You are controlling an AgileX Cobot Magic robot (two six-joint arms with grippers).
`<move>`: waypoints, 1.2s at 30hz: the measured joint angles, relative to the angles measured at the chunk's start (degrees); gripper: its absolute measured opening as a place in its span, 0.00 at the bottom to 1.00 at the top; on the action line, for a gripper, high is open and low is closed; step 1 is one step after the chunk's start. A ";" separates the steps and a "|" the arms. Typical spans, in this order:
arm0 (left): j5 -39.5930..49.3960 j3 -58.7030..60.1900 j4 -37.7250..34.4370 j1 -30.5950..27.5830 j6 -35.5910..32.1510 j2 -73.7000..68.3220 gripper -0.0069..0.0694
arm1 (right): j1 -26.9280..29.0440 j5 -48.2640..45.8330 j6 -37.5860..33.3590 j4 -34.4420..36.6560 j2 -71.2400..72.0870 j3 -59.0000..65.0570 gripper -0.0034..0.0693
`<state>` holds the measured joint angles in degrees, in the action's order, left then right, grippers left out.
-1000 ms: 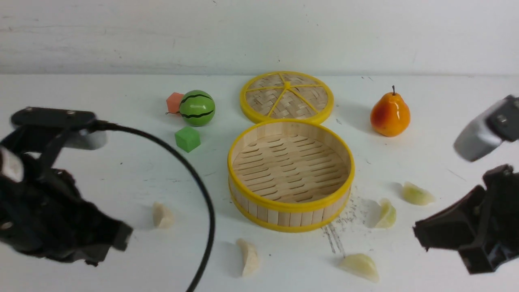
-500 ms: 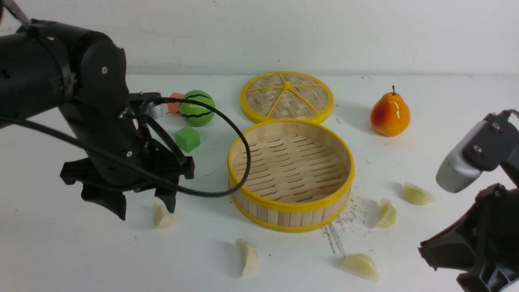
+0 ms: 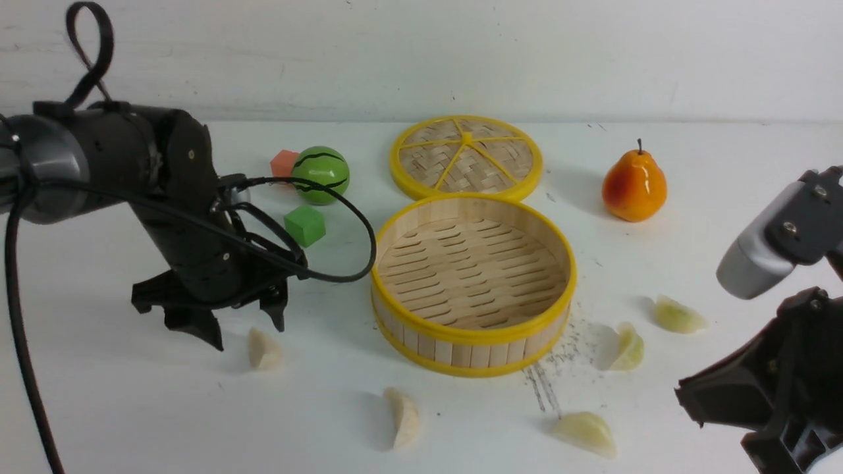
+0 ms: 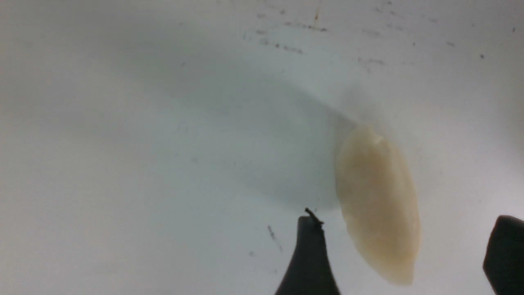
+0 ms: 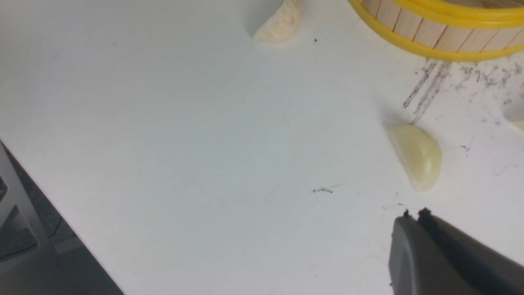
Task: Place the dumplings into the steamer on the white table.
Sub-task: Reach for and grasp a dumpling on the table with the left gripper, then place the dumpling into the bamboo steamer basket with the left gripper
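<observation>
The steamer (image 3: pixel 471 337) stands mid-table with nothing in it. Five dumplings lie around it on the white table (image 3: pixel 132 408): a cream one (image 3: pixel 263 349) at the left, a cream one (image 3: pixel 403 416) in front, a pale one (image 3: pixel 585 432) at the front right, and two greenish ones (image 3: pixel 627 347) (image 3: pixel 677 315) at the right. My left gripper (image 3: pixel 247 334) is open just above the left cream dumpling (image 4: pixel 376 196), which lies between its fingers (image 4: pixel 309 246) untouched. My right gripper (image 5: pixel 413 215) is shut and empty, near the pale dumpling (image 5: pixel 417 155).
The flat woven lid (image 3: pixel 466 158) lies behind the steamer. A pear (image 3: pixel 633 184) stands at the back right. A green striped ball (image 3: pixel 320 174), a green cube (image 3: pixel 305 225) and an orange block (image 3: pixel 283 164) sit at the back left. The table's front edge (image 5: pixel 61 213) shows in the right wrist view.
My left arm has swung in from the front left and come down over the left cream dumpling with its jaws open. My right arm has only shifted slightly at the front right.
</observation>
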<state>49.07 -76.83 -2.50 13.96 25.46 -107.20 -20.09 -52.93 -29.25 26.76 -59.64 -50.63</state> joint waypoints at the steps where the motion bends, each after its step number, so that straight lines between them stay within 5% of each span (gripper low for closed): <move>1: -1.69 -0.03 0.01 0.00 0.00 -1.72 0.73 | 0.00 0.05 0.00 0.00 0.04 0.00 0.06; 8: -3.03 -0.41 -1.21 0.00 -0.14 -6.58 0.65 | 0.00 0.11 0.05 0.00 0.04 0.00 0.06; 15: 0.57 -3.02 -1.73 0.00 -4.85 -7.07 0.39 | 0.00 0.41 0.05 0.00 0.11 0.00 0.08; 21: 7.43 -15.16 -4.67 1.14 -10.24 -6.10 0.40 | 0.00 1.44 0.05 0.00 0.11 0.00 0.08; 28: 10.16 -37.45 -5.86 11.22 -12.95 -7.20 0.40 | 0.00 -0.39 0.86 0.06 0.23 0.00 0.09; 36: 10.08 -49.03 -5.43 19.46 -13.03 -19.67 0.40 | 0.00 -9.82 3.59 0.18 4.71 0.00 0.09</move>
<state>59.15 -125.87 -7.93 33.42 12.43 -126.88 -20.09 -62.74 -25.66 26.94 -54.94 -50.63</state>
